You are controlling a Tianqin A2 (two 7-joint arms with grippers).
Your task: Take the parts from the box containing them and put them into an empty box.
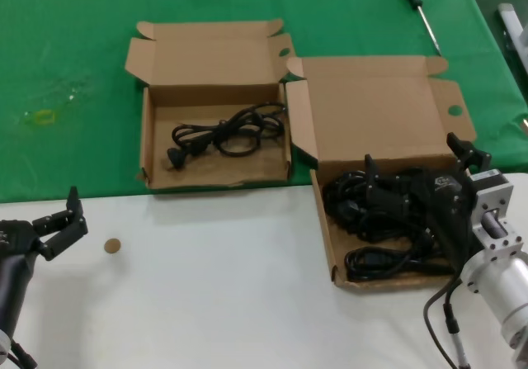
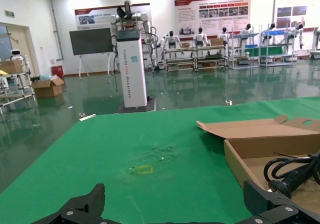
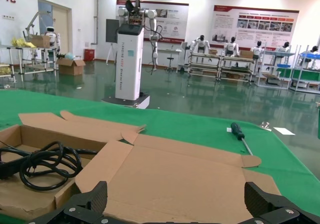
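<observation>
The larger brown box (image 1: 375,96) sits at the right, its tall lid panel (image 3: 190,184) laid back. A tangled pile of black power cords (image 1: 371,212) fills it. My right gripper (image 1: 415,158) hangs open over that pile, and in the right wrist view (image 3: 175,194) nothing lies between its fingers. The smaller shallow box (image 1: 206,59) stands to the left and holds one coiled black cord (image 1: 227,134), which also shows as a cord (image 3: 45,164) and a cord (image 2: 295,174). My left gripper (image 1: 62,220) waits open at the table's near left (image 2: 175,194).
A black-handled screwdriver (image 1: 417,6) lies on the green cloth behind the larger box. A small brown disc (image 1: 111,245) rests on the white tabletop near my left gripper. The two boxes stand almost touching, flap to flap.
</observation>
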